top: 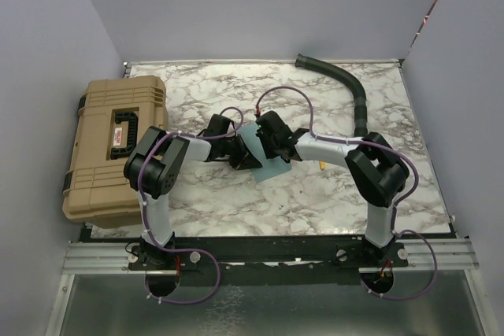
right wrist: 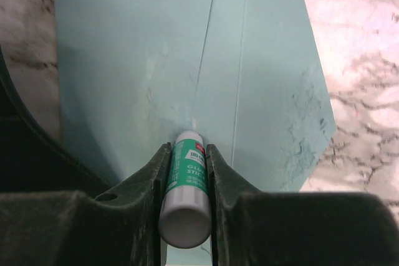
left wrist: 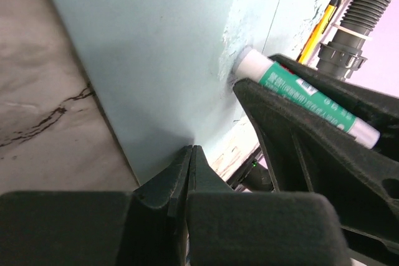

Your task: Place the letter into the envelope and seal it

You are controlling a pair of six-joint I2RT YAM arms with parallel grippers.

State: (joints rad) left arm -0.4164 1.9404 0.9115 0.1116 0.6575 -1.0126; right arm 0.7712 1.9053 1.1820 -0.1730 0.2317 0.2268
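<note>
Hazard: right gripper (right wrist: 187, 151), clamping glue stick (right wrist: 186, 182), bears on envelope (right wrist: 124, 60) pinched by closed left gripper (left wrist: 190, 154); overpressure could tear paper.

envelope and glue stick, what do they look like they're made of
envelope: thin matte teal paper, judging by its crisp fold lines and the scuffed, whitish patches on its surface. glue stick: probably a smooth, slightly glossy white plastic tube, with a green printed label around it.

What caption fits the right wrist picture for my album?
The right claw holds a glue stick against the teal envelope.
</note>
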